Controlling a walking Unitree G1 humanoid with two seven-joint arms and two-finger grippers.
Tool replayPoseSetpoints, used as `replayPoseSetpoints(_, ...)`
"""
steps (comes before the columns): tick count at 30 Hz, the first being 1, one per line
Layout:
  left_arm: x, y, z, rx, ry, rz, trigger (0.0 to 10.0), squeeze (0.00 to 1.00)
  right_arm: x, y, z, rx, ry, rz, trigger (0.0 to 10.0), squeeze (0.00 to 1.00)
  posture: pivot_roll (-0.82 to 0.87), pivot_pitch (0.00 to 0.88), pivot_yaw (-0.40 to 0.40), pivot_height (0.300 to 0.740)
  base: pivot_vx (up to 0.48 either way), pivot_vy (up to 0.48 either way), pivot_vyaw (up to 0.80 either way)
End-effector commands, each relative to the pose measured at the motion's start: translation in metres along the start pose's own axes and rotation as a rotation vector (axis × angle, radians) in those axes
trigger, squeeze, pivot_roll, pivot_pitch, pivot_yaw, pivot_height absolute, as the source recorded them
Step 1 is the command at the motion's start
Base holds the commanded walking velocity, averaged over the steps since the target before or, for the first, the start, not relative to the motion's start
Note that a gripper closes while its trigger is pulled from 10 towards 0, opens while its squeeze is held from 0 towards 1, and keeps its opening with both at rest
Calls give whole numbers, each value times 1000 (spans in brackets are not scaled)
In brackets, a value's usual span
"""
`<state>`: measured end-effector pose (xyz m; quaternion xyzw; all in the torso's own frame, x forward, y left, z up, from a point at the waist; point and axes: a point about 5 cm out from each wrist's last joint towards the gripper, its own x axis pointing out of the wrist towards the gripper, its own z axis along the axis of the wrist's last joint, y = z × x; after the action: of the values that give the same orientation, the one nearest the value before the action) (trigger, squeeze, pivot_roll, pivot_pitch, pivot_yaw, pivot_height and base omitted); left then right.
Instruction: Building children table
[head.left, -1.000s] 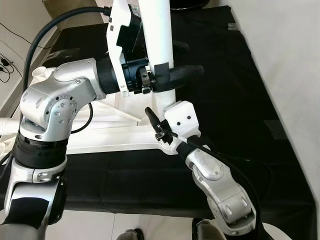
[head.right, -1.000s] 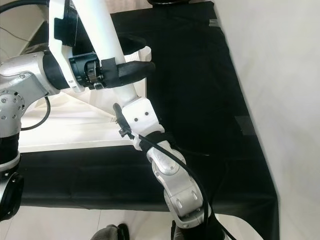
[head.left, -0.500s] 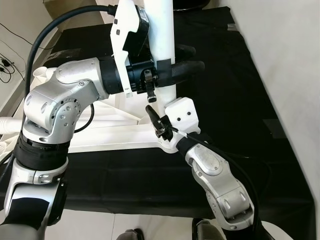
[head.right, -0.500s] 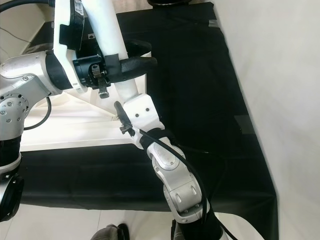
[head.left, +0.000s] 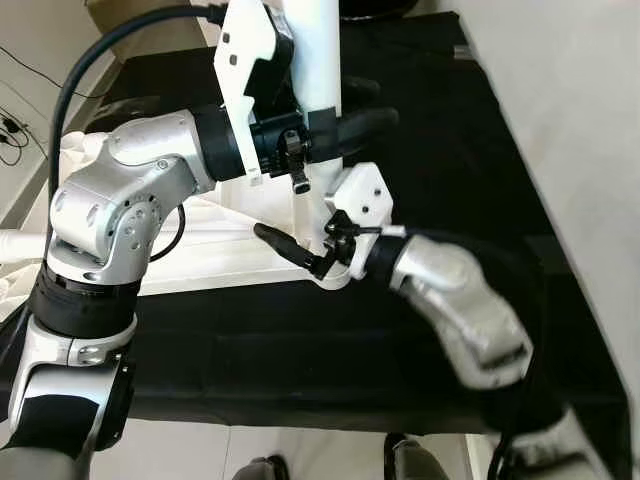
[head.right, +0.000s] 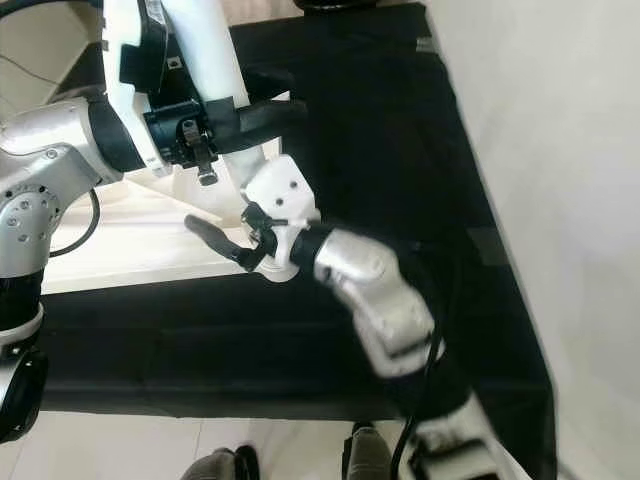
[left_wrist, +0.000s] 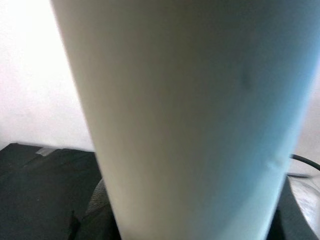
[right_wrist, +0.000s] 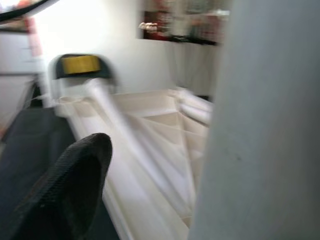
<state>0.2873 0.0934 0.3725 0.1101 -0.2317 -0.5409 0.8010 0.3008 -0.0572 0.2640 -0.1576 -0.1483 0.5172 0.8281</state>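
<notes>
A white tabletop (head.left: 215, 268) lies upside down, ribs showing, on a black cloth (head.left: 440, 150). A thick white table leg (head.left: 318, 60) stands upright at its near right corner. My left gripper (head.left: 375, 104) is shut on this leg from the left, its black fingers (head.left: 365, 122) wrapped around it. Low at the leg's foot is my right gripper (head.left: 300, 245), open; one black finger (head.left: 285, 245) points left over the tabletop's edge. The right wrist view has that finger (right_wrist: 70, 185) beside the leg (right_wrist: 265, 125), the other finger hidden. The leg (left_wrist: 185, 120) is very close in the left wrist view.
More white table parts (head.left: 12, 250) lie at the cloth's left end. Cables (head.left: 12, 130) trail on the floor at far left. A pale wall (head.left: 580, 120) runs along the right side of the cloth. A person's feet (head.left: 400, 460) stand at the cloth's near edge.
My right wrist has rolled and its forearm has swung out to the right, blurred; its finger now points left instead of up. The left gripper still holds the leg in about the same place.
</notes>
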Motion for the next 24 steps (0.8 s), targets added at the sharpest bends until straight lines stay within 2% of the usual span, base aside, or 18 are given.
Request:
replayPoseSetpoints(1,-4,8,-3,31,39,68,0,0,8,9,0,3,-28,150,10000,0,14,235,102,740,0,0,0)
replayPoseSetpoints(5,-4,9,-2,29,30,73,0,0,13,-2,1,-14,-17,185,10000,0,16,235,97,740,0,0,0)
replayPoseSetpoints(8,-3,9,0,29,8,86,0,0,21,-18,6,-8,-32,250,10000,0,12,238,83,740,0,0,0)
replayPoseSetpoints(14,-2,9,2,27,-6,97,0,0,27,-25,7,-7,-37,285,10000,0,11,239,79,740,0,0,0)
replayPoseSetpoints(19,0,9,5,9,-41,131,0,0,43,-29,5,34,-45,424,10000,0,15,259,52,740,0,0,0)
replayPoseSetpoints(23,-1,9,6,-2,-54,150,0,0,49,-32,4,37,-47,430,10000,0,18,269,46,740,0,0,0)
replayPoseSetpoints(24,-2,10,6,-10,-61,164,0,0,54,-36,2,9,-28,390,10000,0,23,279,40,740,0,0,0)
